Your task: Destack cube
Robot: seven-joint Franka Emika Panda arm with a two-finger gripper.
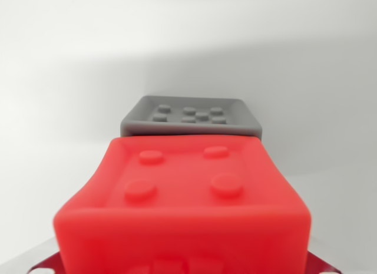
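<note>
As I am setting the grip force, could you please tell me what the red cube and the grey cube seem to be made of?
The red cube looks like soft rubber or silicone, matte with a slight sheen: its edges are rounded, its sides bulge and its raised dots are smooth. The grey cube looks like the same moulded material, in a duller matte finish, with similarly rounded dots. Hard plastic cannot be ruled out for either.

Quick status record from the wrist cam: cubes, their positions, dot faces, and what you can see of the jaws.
view: wrist view only
near object: red cube, fills the lower frame
red cube top face: four raised dots
far object: grey cube, behind the red cube, partly hidden by it
grey cube top face: several raised dots, exact count unclear
contact between cubes: cannot tell
surface: plain white tabletop
jaws: partly in view at the bottom corners, either side of the red cube
</note>
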